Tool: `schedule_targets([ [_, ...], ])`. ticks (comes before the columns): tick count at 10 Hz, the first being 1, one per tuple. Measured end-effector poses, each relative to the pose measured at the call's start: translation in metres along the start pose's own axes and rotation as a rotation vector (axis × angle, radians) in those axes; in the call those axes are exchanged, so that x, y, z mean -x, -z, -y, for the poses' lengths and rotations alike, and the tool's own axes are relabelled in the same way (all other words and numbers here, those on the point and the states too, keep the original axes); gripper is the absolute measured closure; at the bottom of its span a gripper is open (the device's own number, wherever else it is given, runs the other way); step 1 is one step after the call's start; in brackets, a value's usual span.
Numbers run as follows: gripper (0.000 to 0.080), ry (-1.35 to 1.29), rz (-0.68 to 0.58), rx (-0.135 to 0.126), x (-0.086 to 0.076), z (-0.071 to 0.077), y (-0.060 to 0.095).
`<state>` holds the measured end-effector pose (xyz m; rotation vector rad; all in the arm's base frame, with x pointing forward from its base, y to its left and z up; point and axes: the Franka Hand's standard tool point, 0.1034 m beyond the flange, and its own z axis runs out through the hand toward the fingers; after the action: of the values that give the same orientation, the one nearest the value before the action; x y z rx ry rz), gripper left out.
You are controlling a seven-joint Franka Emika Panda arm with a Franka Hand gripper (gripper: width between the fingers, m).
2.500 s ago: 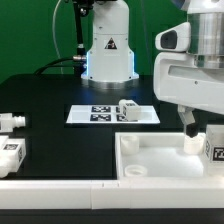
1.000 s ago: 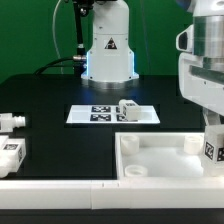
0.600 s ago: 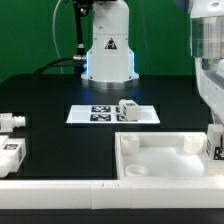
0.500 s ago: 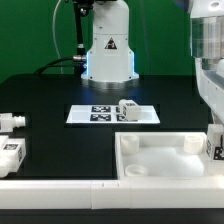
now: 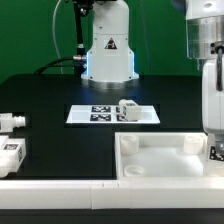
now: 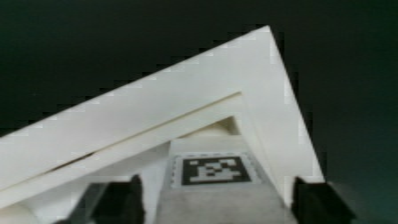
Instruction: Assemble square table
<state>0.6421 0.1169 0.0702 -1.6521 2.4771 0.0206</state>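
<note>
Hovering at a corner of the square table's top (image 5: 150, 141), on the exterior view's right, the hand (image 6: 210, 202) pinches one leg (image 6: 215, 168). None seems fitted yet; three spare legs (image 5: 128, 110) lie loose.

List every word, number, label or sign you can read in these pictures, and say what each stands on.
No words or numbers can be read.
A warning triangle, inner symbol too small to read: on the robot base.
Black-and-white square tags, patterns not text: on the marker board and the legs, including the gripped one in the wrist view.
</note>
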Motion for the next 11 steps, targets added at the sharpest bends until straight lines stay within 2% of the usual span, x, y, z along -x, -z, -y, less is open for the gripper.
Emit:
schedule_targets([
  [1, 0.0275, 0.005, 0.0, 0.0, 0.0, 0.0, 0.0],
  [2, 0.0275, 0.094, 0.011, -0.002, 0.003, 0.002, 0.011],
  [3, 0.0176, 0.163, 0.033, -0.009, 0.007, 0.003, 0.034],
  [4, 0.0158, 0.179, 0.046, -0.014, 0.009, 0.004, 0.048],
  [6, 0.0151, 0.179, 0.04, -0.012, 0.008, 0.002, 0.043],
  [11, 0.0151, 0.18, 0.039, -0.011, 0.008, 0.002, 0.042],
])
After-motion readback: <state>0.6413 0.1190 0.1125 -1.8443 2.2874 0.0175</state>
